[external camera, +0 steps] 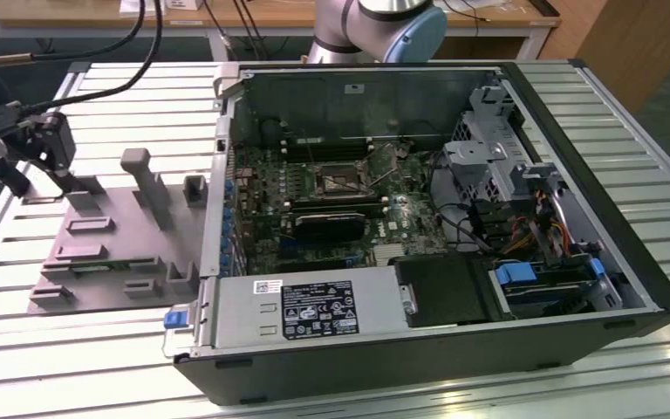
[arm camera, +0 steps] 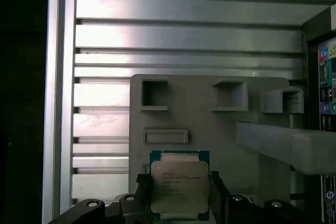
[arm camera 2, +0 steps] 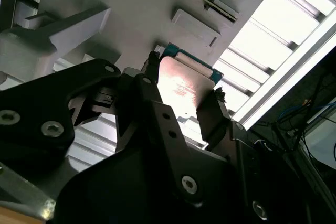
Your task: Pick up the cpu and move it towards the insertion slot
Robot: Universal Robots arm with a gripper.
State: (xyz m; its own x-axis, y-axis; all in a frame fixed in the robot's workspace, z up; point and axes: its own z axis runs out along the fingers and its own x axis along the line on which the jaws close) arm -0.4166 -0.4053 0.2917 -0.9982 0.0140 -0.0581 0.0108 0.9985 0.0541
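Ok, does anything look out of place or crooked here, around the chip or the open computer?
Nothing stands out. The cpu sits square in the gripper, over the grey tray, not tilted and with no visible damage. In the open case, nothing seems to lie on the insertion slot.

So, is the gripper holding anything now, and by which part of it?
The gripper holds the cpu, its fingers closed on two opposite side edges, over the grey tray.
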